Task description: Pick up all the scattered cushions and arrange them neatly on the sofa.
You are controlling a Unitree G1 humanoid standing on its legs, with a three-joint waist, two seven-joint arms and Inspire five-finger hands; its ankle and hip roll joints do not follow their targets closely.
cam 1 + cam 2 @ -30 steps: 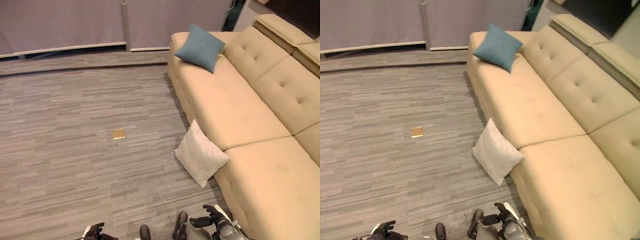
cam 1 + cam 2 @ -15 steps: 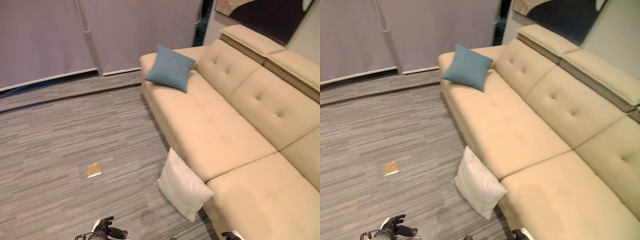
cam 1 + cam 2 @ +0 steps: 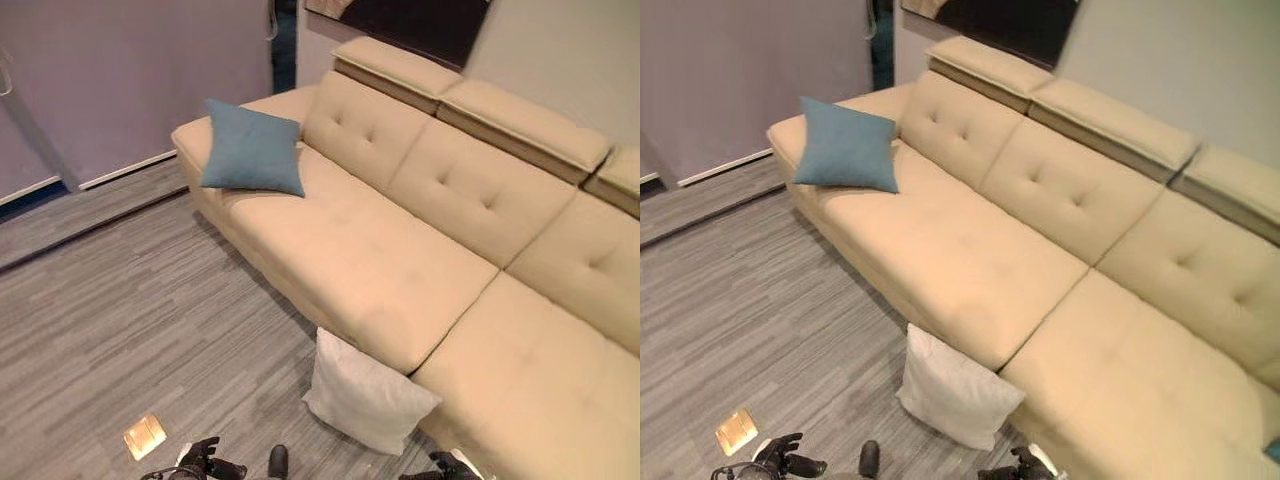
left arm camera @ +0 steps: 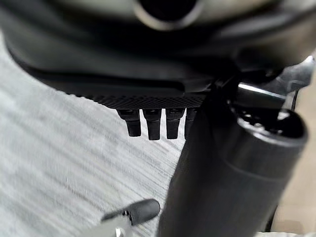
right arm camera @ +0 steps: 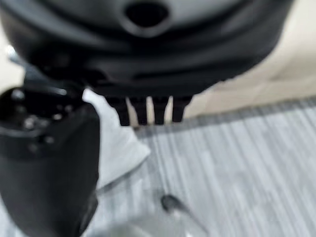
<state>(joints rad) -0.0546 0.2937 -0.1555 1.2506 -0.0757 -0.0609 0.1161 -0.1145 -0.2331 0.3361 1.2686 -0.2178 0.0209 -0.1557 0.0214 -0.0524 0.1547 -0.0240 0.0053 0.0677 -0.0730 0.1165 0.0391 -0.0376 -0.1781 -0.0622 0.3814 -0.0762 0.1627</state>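
Leaning against the front of the beige sofa, the white cushion stands on the grey carpet just below the seam between two seat sections. Its upper edge touches the sofa base; its lower corner points toward the robot. The blue cushion sits upright on the far end of the seat, propped against the armrest and backrest.

Both hands are cut off at the near edge of the eye views. The left hand shows low on the left, over bare carpet and well apart from the white cushion, next to a small brass floor plate. In the left wrist view its fingers hang straight down over the carpet, holding nothing; the thumb fills much of that frame and hides what lies behind it.

The right hand shows low on the right, near the white cushion's lower corner but not touching it. In the right wrist view its fingers are straight and relaxed, empty, with the white cushion lying just past them against the sofa; the thumb covers part of the cushion.
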